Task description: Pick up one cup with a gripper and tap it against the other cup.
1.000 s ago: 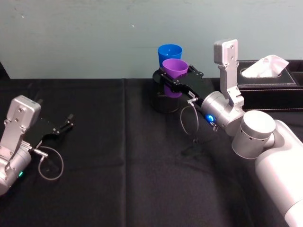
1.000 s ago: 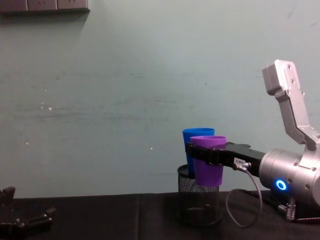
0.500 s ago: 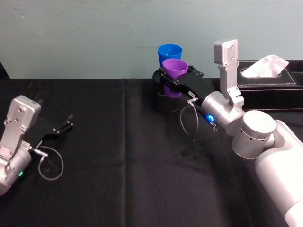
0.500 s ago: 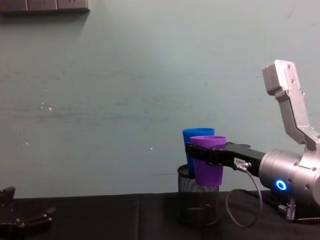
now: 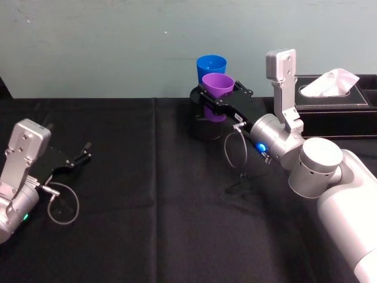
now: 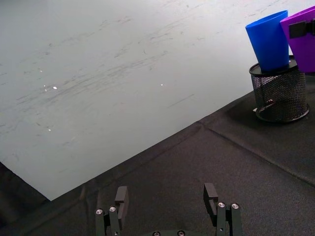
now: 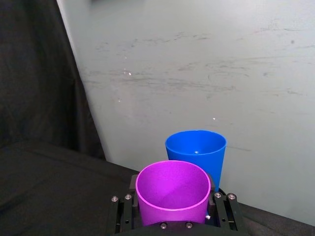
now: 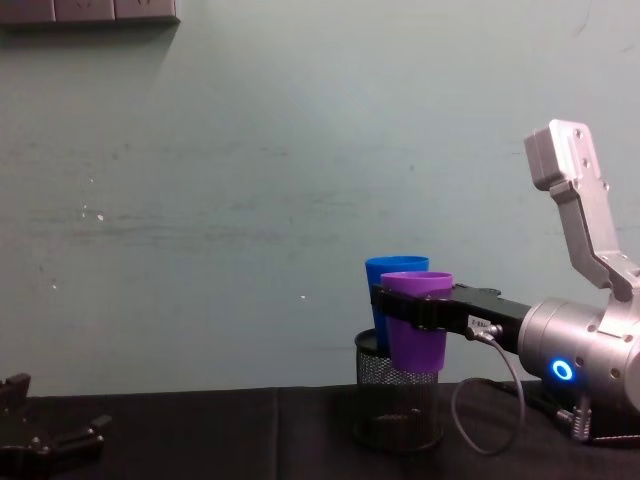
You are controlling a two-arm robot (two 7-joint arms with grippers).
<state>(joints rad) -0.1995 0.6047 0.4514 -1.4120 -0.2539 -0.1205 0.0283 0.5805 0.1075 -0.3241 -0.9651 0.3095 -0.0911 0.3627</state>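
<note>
Purple cup (image 5: 217,88): light, stiff, slippery plastic; right gripper (image 5: 219,101) clamps its tapered wall, beside blue cup (image 5: 211,63). Left gripper (image 5: 81,157) parked, fingers apart.

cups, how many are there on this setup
2. The purple cup is held off the table in the right gripper, whose jaws are shut on it. The blue cup stands on the black mesh holder right behind it. None looks hidden.
</note>
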